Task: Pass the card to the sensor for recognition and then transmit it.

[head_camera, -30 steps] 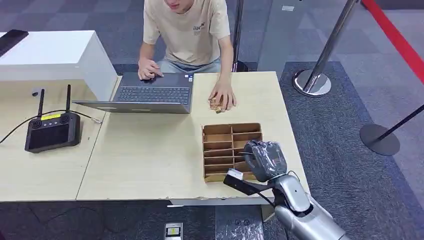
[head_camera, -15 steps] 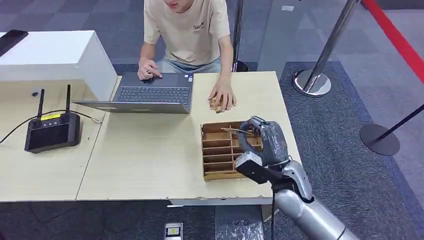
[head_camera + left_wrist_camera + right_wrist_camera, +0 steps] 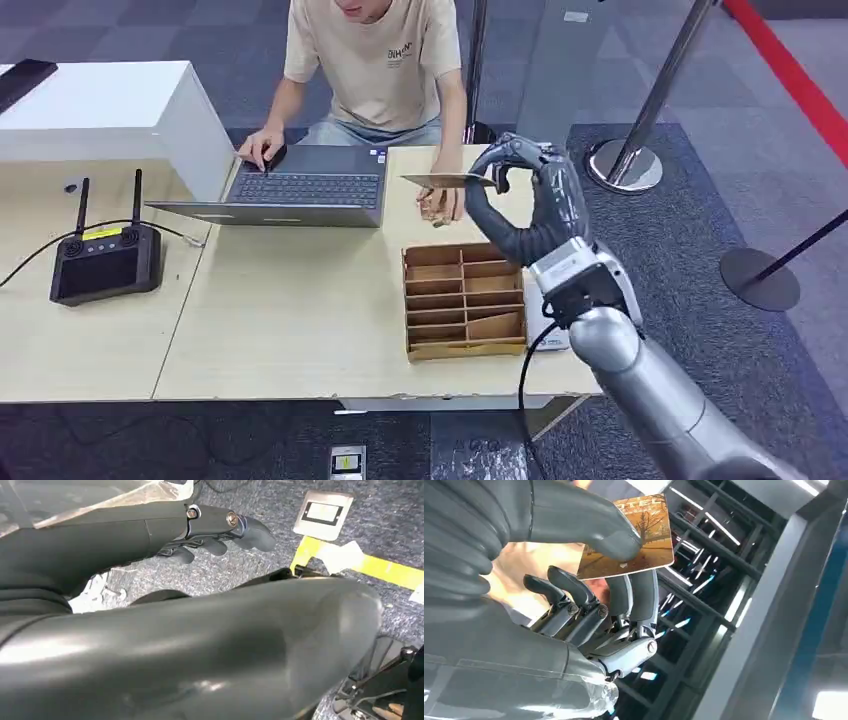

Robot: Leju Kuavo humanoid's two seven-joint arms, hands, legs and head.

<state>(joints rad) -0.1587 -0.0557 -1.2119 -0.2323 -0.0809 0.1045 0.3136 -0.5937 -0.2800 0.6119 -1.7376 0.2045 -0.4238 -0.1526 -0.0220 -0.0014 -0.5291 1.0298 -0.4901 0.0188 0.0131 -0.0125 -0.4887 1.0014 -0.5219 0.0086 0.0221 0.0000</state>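
Card held aloft over the table's far side

The right hand (image 3: 525, 205) pinches a thin brown-printed card (image 3: 447, 181) flat, above the person's hand (image 3: 440, 205), beyond the cardboard divider tray (image 3: 464, 301); left hand (image 3: 220, 530) hangs with fingers loosely curled, holding nothing.

- My light wood table (image 3: 300, 310) has an open laptop (image 3: 300, 188) at its far edge.
- A divided cardboard tray (image 3: 464, 300) sits near my right.
- The adjoining tabletop (image 3: 60, 345) on my left has a black controller (image 3: 105, 260) with two antennas.
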